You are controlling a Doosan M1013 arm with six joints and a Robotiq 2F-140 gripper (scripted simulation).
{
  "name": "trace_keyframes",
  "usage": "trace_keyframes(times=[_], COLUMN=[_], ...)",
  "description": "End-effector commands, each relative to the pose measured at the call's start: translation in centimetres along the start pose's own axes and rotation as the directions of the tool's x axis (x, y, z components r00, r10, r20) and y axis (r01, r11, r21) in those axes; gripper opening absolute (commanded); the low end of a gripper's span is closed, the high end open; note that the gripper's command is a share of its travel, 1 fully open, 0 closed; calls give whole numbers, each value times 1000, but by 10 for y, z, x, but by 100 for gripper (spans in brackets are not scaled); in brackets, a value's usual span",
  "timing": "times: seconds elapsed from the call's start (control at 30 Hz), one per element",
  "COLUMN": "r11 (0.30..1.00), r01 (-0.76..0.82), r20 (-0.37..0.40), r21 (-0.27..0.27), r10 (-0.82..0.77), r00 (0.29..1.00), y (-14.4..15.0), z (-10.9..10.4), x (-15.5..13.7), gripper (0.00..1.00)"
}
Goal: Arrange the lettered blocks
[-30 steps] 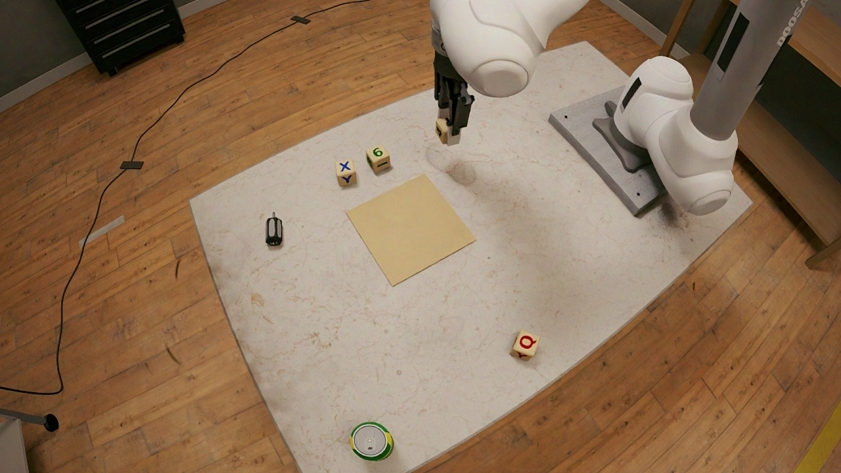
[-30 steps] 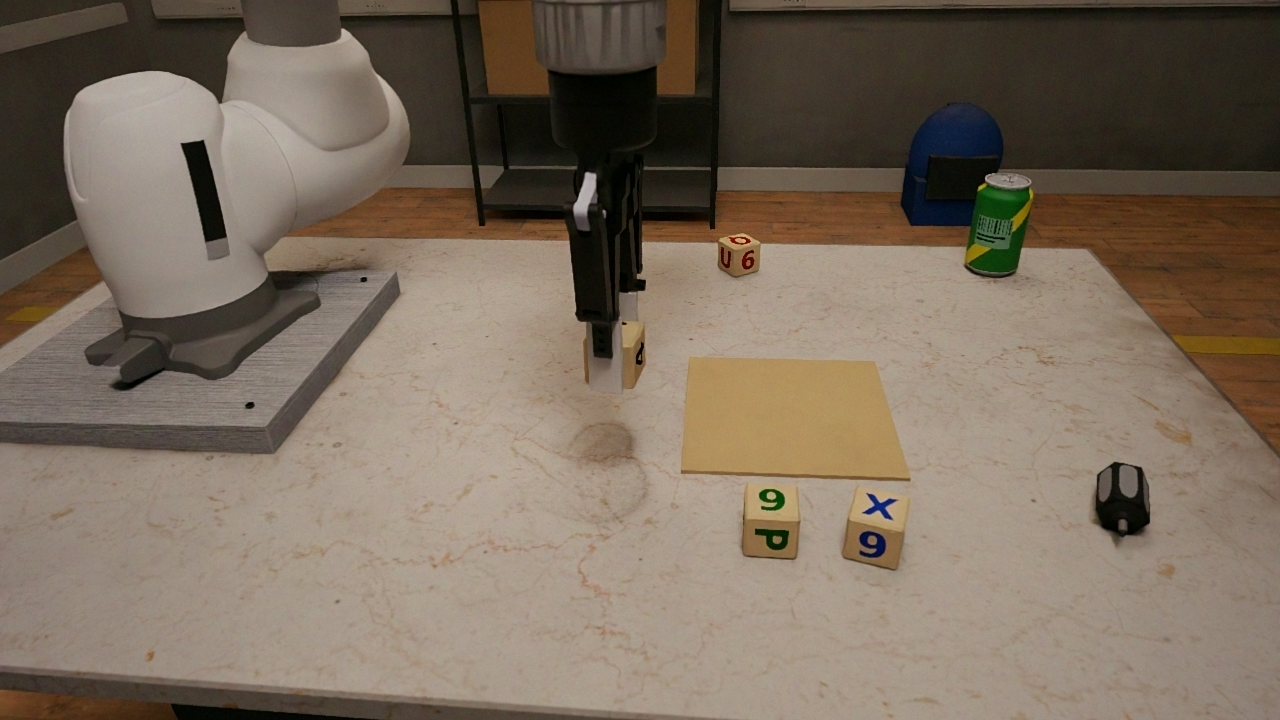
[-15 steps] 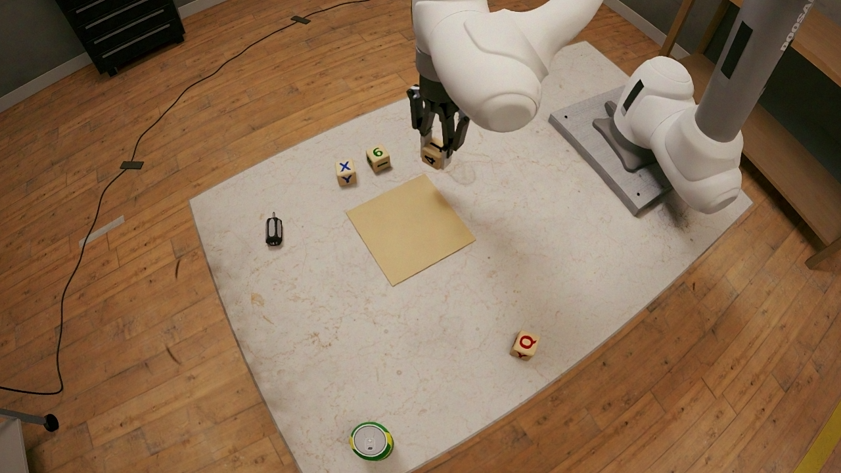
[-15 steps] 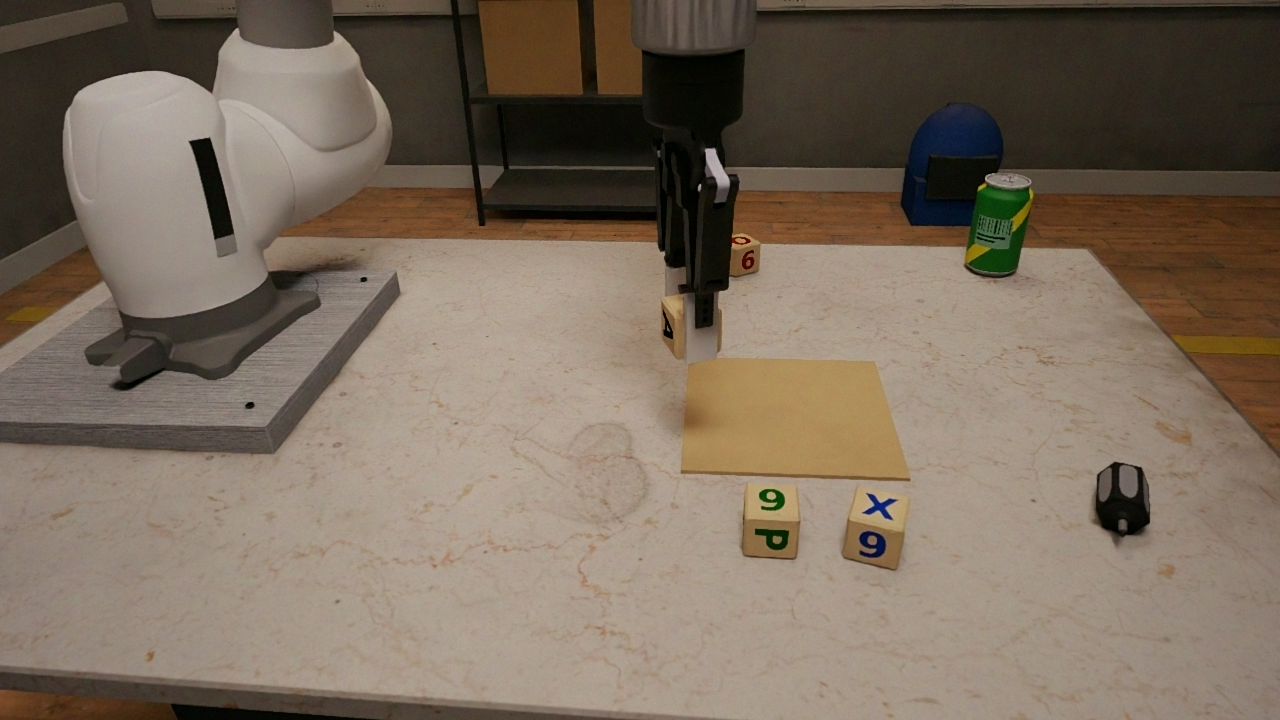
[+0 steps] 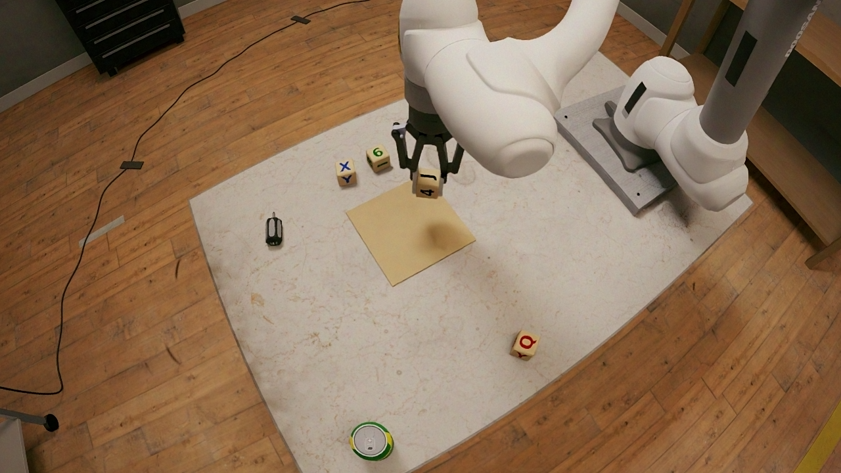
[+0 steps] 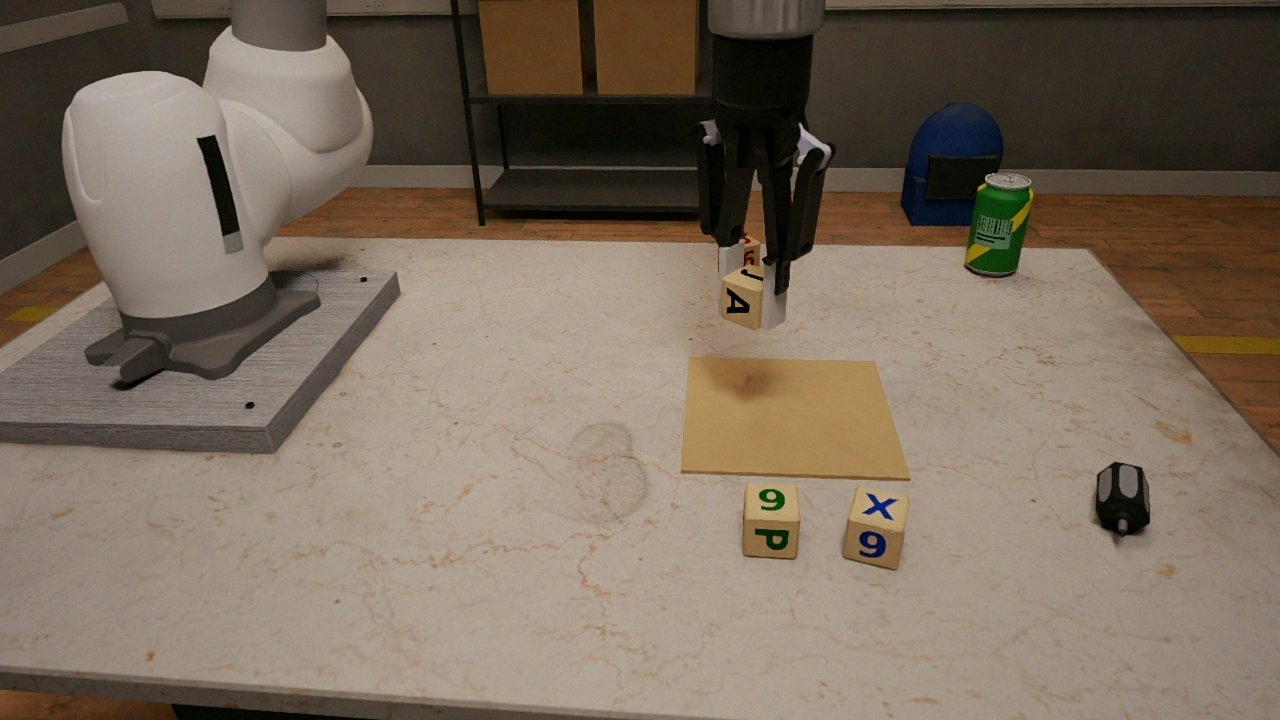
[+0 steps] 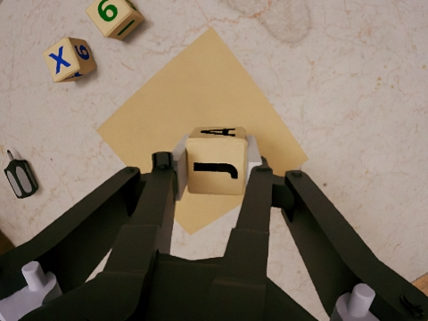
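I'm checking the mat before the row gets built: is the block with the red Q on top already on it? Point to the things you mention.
No, the red Q block (image 5: 525,345) sits on the table, well away from the tan mat (image 5: 393,235).

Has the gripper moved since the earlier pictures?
Yes. In the exterior view, the gripper moved right, away from the robot's base, now above the mat.
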State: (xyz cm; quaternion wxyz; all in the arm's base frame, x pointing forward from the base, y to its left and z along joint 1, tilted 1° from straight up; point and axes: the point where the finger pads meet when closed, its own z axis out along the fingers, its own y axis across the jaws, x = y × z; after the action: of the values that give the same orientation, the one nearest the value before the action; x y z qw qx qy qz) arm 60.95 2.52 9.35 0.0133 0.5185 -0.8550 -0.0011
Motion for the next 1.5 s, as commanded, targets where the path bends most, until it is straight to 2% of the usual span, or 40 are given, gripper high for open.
trace_keyframes(times=[0.0, 0.07, 0.1, 0.4, 1.0, 1.2, 1.47], r11=[990, 990, 973, 868, 864, 864, 864], r01=[138, 138, 231, 496, 503, 503, 503], r20=[5, 5, 5, 5, 6, 6, 6], r21=[-2, -2, -2, 0, 0, 0, 0], r10=[-138, -138, -231, -496, -503, -503, -503], r00=[990, 990, 973, 868, 864, 864, 864], y=[-1, -1, -1, 3, 3, 3, 2], z=[-1, -1, 0, 0, 3, 11, 46], x=[-21, -21, -36, -80, -82, -82, -82], gripper=[31, 31, 31, 31, 31, 31, 31])
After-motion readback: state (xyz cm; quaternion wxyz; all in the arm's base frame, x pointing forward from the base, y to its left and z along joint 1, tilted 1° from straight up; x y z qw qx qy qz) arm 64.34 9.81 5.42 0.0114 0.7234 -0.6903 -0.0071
